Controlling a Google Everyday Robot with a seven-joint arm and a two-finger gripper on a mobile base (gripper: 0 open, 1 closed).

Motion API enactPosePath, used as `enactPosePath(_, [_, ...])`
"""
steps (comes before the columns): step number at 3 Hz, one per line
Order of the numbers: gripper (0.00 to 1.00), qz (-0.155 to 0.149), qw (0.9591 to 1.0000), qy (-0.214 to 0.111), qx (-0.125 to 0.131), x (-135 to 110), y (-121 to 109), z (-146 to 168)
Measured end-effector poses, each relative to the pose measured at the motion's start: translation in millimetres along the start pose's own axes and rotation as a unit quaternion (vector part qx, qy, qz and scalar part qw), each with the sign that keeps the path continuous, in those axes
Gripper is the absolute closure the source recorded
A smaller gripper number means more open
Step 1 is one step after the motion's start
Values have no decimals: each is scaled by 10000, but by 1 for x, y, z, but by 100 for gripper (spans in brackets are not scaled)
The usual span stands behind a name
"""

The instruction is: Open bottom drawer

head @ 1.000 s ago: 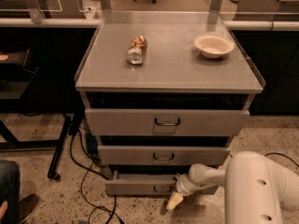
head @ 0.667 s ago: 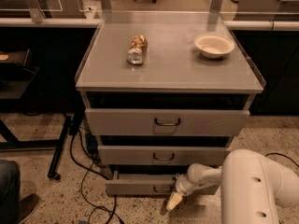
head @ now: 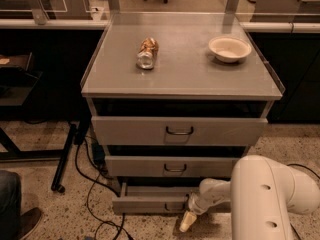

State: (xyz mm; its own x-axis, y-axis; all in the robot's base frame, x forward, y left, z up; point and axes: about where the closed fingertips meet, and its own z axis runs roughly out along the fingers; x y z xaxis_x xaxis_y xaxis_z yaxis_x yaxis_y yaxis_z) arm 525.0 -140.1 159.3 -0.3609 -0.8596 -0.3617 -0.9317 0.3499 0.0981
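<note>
The bottom drawer stands partly out of the cabinet, its narrow grey front ahead of the two fronts above and a strip of its grey tray showing. The hand sits at the right part of that front, low and against it, about where the handle would be. I cannot tell whether it is open or closed, or whether it grips anything. Directly above the hand come the middle drawer and the top drawer, making three drawers. Higher up, the worktop carries one white bowl and one crushed can lying on its side, well apart.
</note>
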Motion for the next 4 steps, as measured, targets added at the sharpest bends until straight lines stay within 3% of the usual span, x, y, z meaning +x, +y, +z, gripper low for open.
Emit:
enactPosePath(1, [0, 81, 9995, 232, 210, 18, -6, -26])
enactPosePath(2, [0, 273, 9977, 612, -115, 61, 54, -52])
enactPosePath(3, [0, 272, 9977, 609, -117, 61, 54, -52])
enactPosePath(4, [0, 395, 9982, 419, 147, 51, 34, -79])
